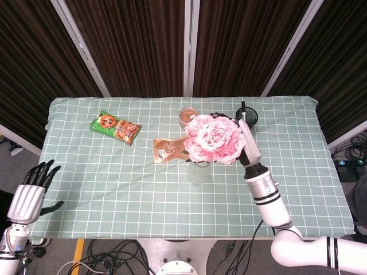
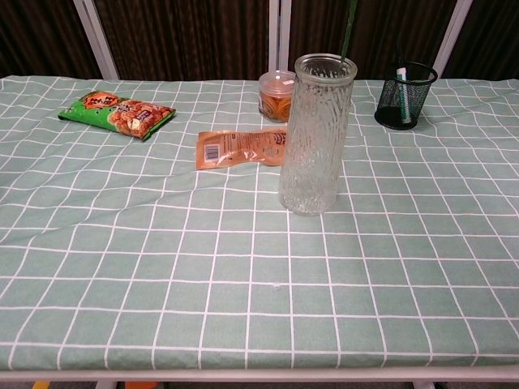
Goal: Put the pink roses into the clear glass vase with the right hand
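Observation:
A bunch of pink roses point(image 1: 211, 139) is held high over the table by my right hand point(image 1: 247, 144), which shows only as a pale strip behind the blooms. The blooms hang right above the clear glass vase point(image 1: 199, 172) and cover its mouth in the head view. In the chest view the vase point(image 2: 315, 134) stands upright, and a thin green stem point(image 2: 350, 23) comes down from the top edge to its rim. I cannot tell whether the stem tip is inside. My left hand point(image 1: 31, 192) hangs off the table's left front corner, fingers spread, holding nothing.
A green snack bag point(image 1: 114, 126) lies at the back left. An orange packet point(image 1: 169, 149) lies just left of the vase, with a small jar point(image 1: 187, 114) behind it. A black mesh pen holder point(image 2: 405, 95) stands at the back right.

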{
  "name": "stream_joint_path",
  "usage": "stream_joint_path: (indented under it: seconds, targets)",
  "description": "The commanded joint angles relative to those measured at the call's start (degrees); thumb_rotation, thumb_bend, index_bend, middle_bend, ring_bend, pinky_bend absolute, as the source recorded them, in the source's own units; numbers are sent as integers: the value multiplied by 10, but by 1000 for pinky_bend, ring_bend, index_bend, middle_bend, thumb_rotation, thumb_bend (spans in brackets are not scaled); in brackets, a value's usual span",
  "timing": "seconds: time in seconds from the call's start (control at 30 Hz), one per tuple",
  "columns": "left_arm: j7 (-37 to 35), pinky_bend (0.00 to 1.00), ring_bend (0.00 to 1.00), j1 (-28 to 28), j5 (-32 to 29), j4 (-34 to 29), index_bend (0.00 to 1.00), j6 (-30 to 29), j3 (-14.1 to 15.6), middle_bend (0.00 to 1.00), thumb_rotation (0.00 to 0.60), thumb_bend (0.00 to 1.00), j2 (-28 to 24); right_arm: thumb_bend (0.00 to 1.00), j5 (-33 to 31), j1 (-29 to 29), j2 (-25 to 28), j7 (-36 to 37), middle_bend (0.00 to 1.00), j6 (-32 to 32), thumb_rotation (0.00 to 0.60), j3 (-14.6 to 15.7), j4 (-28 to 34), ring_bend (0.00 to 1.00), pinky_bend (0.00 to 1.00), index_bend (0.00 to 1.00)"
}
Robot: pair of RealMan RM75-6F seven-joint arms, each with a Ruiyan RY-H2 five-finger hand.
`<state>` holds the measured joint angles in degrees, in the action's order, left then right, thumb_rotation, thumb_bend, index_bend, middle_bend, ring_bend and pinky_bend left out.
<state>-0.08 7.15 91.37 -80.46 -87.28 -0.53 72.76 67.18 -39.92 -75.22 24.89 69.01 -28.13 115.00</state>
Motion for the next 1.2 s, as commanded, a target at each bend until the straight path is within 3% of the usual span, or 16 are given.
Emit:
stream_joint_path:
  seconds: [0.03,0.3,0.73,0.83,0.9,0.97,1.03,1.2]
  targets:
    - [2,127,0,0,0,3,110,-1,-1,0,600,0,0,188,41,-5,-30,36,448,-12,600,22,-56,373,497,647]
    - [-2,127,0,-2,-1,16,110,-5,-2,0,600,0,2,151,87,-19,-84,120,440,-35,600,54,-171,374,497,642]
    - [-12,127,0,-4,-12,29,110,1,-3,0,600,0,8,81,109,-14,-116,182,436,-53,600,91,-244,357,494,557]
    - [-10,127,0,-4,-12,27,110,1,-4,0,600,0,9,10,122,-15,-108,193,375,-70,600,106,-248,247,406,424]
    - [-9,127,0,-4,-12,26,110,0,-4,0,600,0,9,0,134,-21,-80,216,211,-110,600,122,-236,77,210,179]
    - [-8,127,0,-3,-12,24,110,0,-5,0,600,0,8,0,141,-23,-54,238,64,-132,600,128,-224,2,50,21]
    - [-6,126,0,-2,-10,22,110,-2,-6,0,600,0,8,0,154,-19,-34,244,4,-124,600,127,-218,0,0,0]
    - [-4,126,0,-1,-9,19,110,-2,-6,0,600,0,8,0,171,12,14,216,0,-75,600,130,-197,0,0,0]
